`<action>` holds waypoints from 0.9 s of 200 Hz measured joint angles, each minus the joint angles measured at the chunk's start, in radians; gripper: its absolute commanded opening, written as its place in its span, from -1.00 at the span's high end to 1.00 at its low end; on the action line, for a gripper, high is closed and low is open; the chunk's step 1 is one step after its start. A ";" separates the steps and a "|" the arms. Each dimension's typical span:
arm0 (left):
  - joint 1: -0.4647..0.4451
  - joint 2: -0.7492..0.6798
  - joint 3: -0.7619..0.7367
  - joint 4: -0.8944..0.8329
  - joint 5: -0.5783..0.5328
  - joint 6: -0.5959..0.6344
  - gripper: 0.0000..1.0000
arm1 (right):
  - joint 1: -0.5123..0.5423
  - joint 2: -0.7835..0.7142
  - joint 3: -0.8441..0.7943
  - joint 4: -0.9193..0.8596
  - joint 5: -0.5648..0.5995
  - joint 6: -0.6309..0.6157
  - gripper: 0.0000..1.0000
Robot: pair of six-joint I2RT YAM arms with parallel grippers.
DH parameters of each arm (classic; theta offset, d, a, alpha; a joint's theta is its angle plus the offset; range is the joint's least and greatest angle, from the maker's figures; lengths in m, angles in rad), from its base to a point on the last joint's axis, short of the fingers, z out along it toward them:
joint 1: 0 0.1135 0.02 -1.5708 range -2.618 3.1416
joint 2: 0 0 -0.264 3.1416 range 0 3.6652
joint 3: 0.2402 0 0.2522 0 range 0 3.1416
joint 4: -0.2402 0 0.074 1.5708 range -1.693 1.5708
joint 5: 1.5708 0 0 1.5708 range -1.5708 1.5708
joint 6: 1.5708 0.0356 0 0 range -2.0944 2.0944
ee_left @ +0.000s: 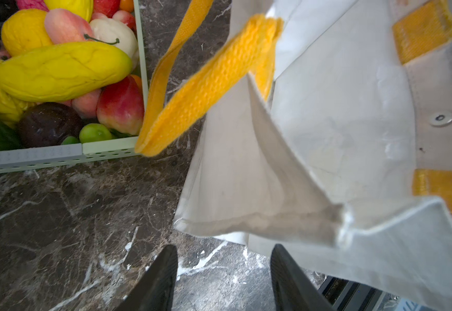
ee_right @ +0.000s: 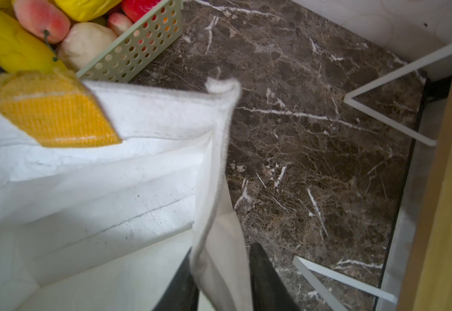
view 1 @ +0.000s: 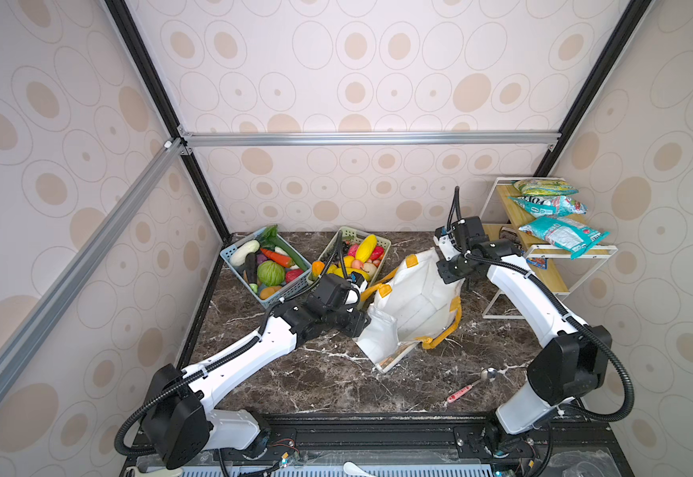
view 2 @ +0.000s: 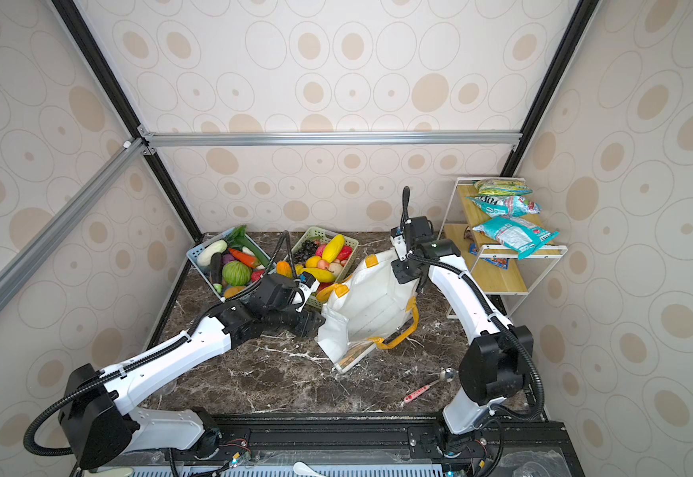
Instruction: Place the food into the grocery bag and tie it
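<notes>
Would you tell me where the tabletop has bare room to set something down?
The widest bare marble lies in front, bordered by the grocery bag, the spoon and the left arm. A smaller patch sits behind the bag, between the green basket and the rack. The back left is crowded: blue basket and green basket, both full.

A lab rig: aluminium-framed booth (view 1: 369, 138) with wallpapered panels (view 1: 377, 62) around a marble-look tabletop (view 1: 315, 380).
</notes>
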 measured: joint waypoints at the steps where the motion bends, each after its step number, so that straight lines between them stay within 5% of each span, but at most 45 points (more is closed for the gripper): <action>1: 0.000 0.000 0.000 0.002 0.000 0.000 -0.11 | 0.000 0.000 0.000 0.000 -0.001 0.002 0.52; 42: 0.000 0.020 -0.005 0.051 -0.006 -0.030 -0.09 | 0.003 -0.025 -0.037 -0.015 -0.063 0.039 0.79; 180: 0.057 -0.017 -0.021 0.095 -0.061 -0.094 -0.12 | 0.091 -0.104 -0.113 -0.079 -0.240 0.341 0.82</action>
